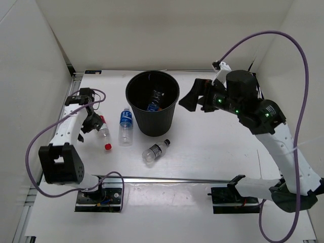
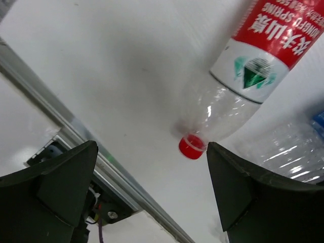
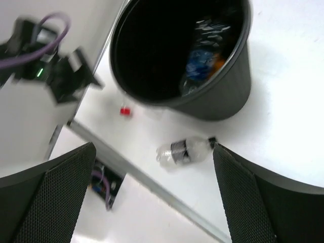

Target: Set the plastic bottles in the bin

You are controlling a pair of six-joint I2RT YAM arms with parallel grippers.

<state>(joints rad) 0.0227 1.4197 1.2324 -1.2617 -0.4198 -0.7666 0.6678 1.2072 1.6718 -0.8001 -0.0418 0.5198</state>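
The black bin (image 1: 152, 119) stands mid-table with a blue-labelled bottle (image 1: 154, 101) and an orange one inside, also seen in the right wrist view (image 3: 202, 66). Left of the bin lies a blue-labelled bottle (image 1: 125, 126). In front of the bin lies a dark-labelled bottle (image 1: 155, 151) (image 3: 185, 151). The red-capped bottle (image 1: 104, 130) (image 2: 238, 86) lies at the far left. My left gripper (image 1: 93, 123) (image 2: 152, 152) hovers open over its neck end. My right gripper (image 1: 190, 96) (image 3: 154, 149) hangs open and empty just right of the bin's rim.
A metal rail (image 1: 167, 179) crosses the table in front of the arm bases. White walls close in the left, back and right. A red cap (image 3: 125, 111) shows beyond the bin (image 3: 223, 101) in the right wrist view.
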